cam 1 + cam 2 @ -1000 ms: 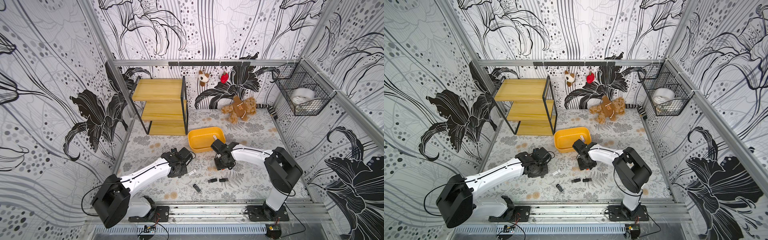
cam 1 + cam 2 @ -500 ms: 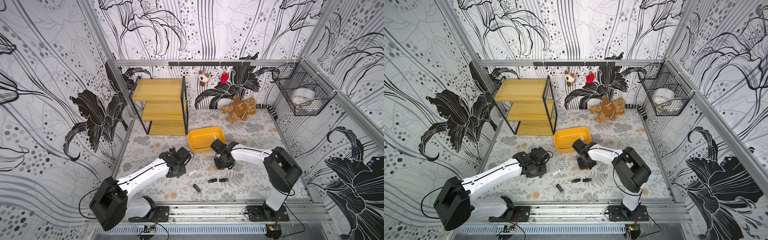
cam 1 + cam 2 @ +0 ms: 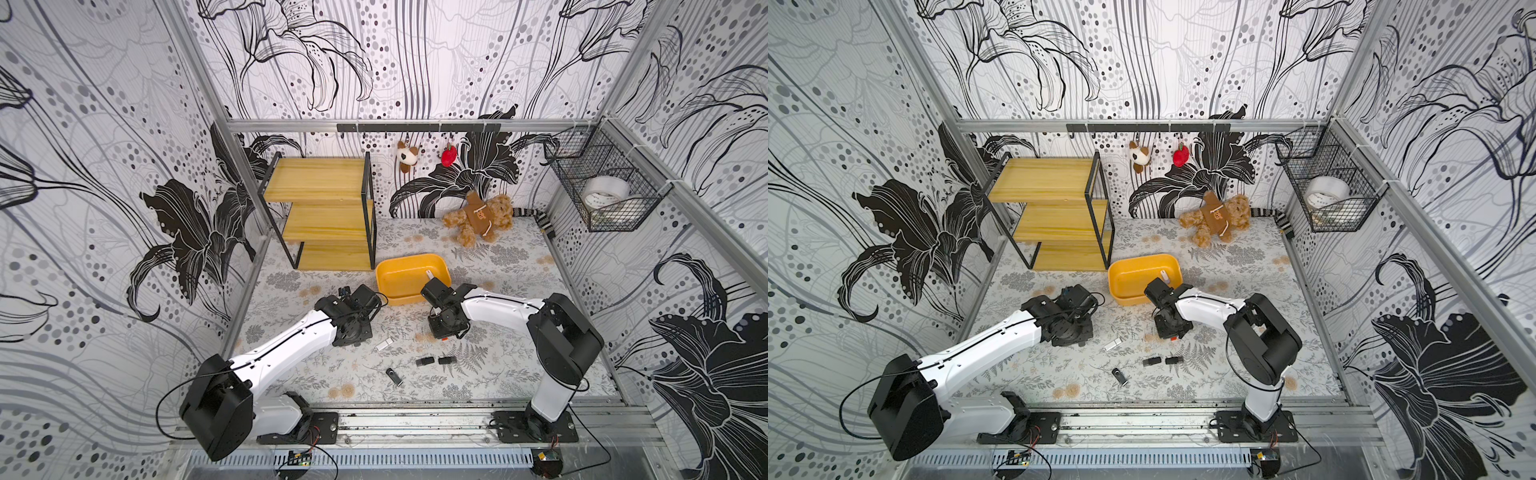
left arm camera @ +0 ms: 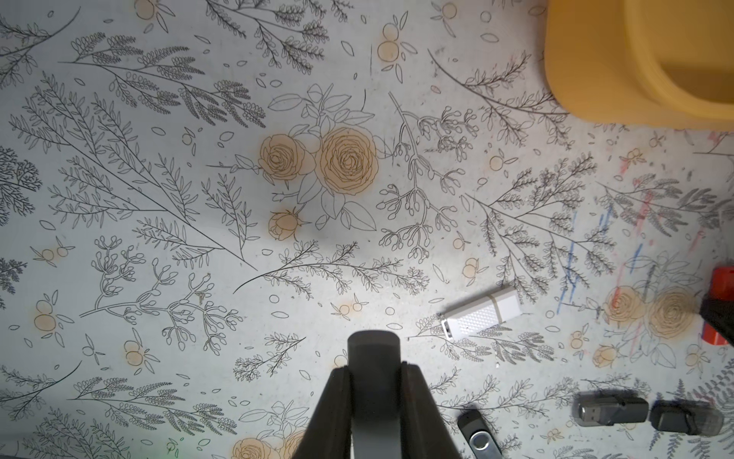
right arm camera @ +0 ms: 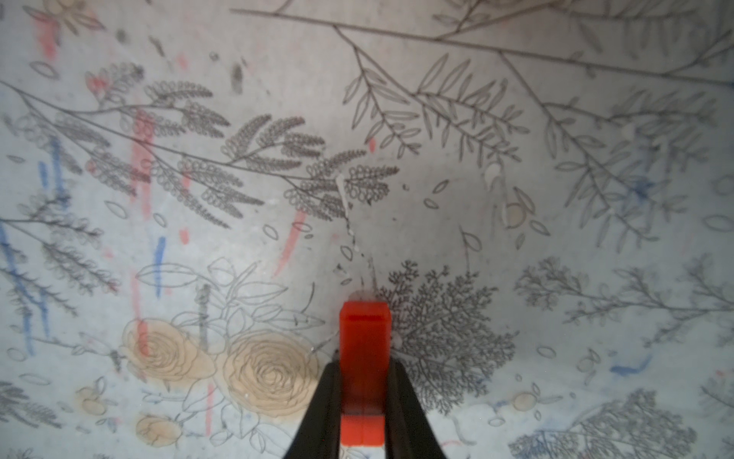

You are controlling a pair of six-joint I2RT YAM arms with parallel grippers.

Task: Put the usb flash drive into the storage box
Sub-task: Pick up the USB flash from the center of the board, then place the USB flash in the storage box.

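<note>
Change: right jaws have drawn in onto the red usb flash drive (image 5: 363,334) since a second ago; the arm has barely shifted.
Front mat: white drive (image 3: 384,344) and three dark drives (image 3: 424,361) lie loose, lower centre.
Left gripper (image 4: 373,369): clamped on a grey piece (image 4: 372,349).
Right gripper (image 5: 364,363): pinching the red drive, low over the mat, frame centre.
Storage box (image 3: 395,297): just behind; one white stick (image 3: 429,274) inside.
Progress: grasp made; I judge lift and drop remain.
Look: short, orange-red, squared plastic.
</note>
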